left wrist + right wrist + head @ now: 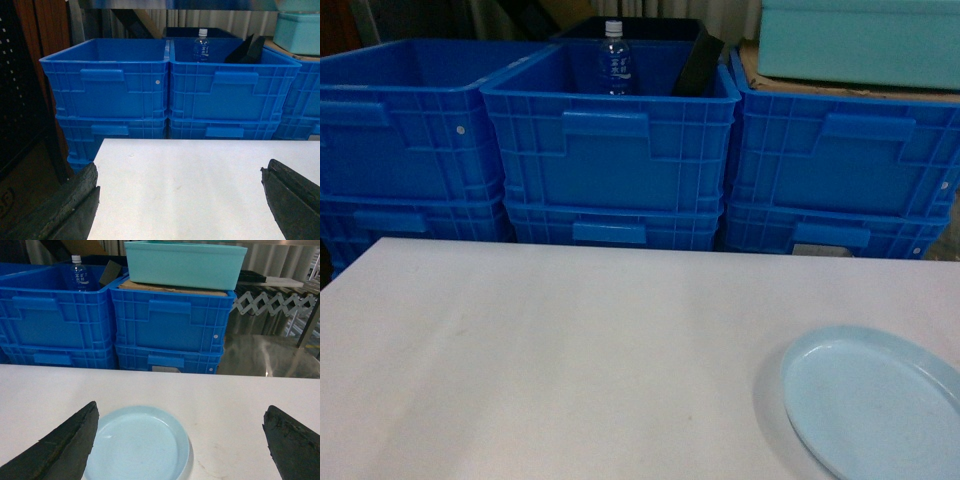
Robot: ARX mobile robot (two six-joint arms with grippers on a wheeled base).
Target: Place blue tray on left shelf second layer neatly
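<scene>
Pale-blue tray (137,444) flat on white table (570,360), apparently untouched.

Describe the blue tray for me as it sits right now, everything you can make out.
The blue tray is a pale sky-blue, glossy round dish, shallow, with a low raised rim and a flat empty well; it looks like plastic or glazed ware. It lies flat and upright on the white table, at the near right in the head view, partly cut off by the frame. The right gripper is open, its fingers on either side of the tray in the wrist view; whether they touch it cannot be told.
</scene>
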